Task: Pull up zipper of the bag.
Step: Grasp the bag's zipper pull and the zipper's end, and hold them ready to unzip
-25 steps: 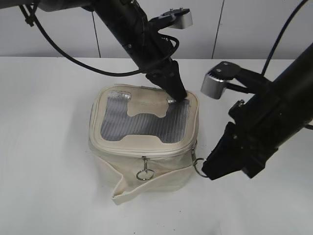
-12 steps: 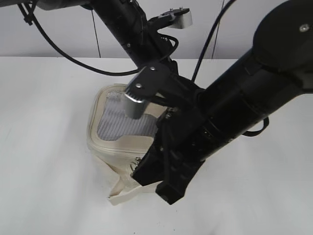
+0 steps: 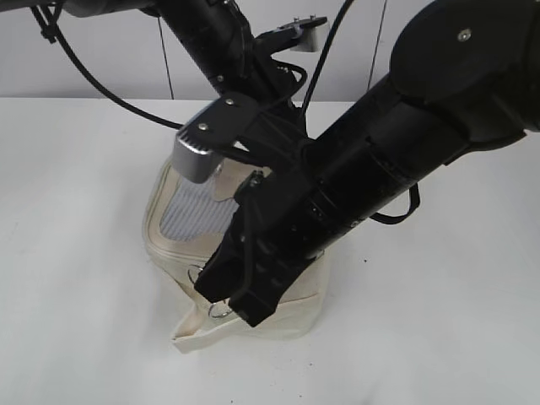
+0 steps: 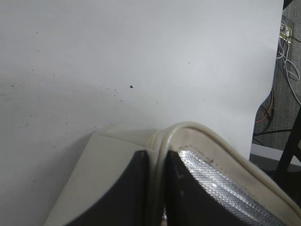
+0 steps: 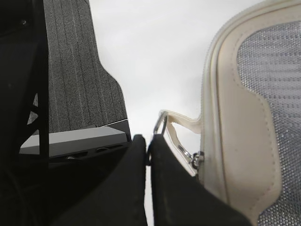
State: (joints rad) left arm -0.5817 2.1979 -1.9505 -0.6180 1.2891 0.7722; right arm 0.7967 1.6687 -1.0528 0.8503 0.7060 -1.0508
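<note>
The zipper runs as a cream track around the lid rim of the bag, a small boxy cream fabric bag standing on the white surface near the middle of the exterior view. Its flat top carries a grey mesh window framed by cream trim. In the right wrist view a silver slider sits on the track at the bag's edge, and its metal ring pull reaches out to the tips of the right end effector, whose two dark fingers are pressed together, pinching the ring. In the exterior view that arm crosses over the front of the bag and hides most of it; a loose cream strap trails from the bag's lower front onto the surface.

The left end effector comes in from behind and clamps the lid rim at a rear corner, one finger outside the bag wall and the other on the mesh top, with the cream piping between them.
</note>
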